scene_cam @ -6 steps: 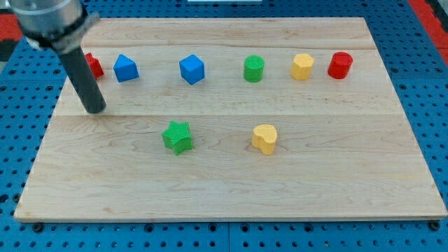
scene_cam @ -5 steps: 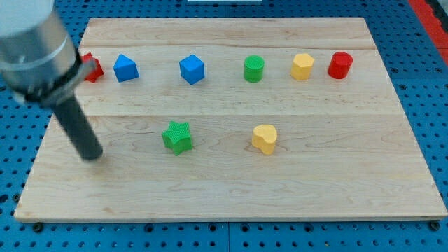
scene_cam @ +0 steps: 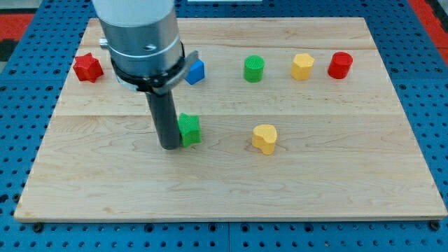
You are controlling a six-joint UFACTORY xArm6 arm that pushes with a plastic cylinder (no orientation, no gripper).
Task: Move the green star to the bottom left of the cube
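Now | wooden board on blue pegboard | my tip touching green star | no claw shows

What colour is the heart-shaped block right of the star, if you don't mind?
Yellow; the heart shows clearly in the camera view.

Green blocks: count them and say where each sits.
2. The green star is mid-board, touching my tip on its right; the green cylinder is in the top row. The arm could hide others.
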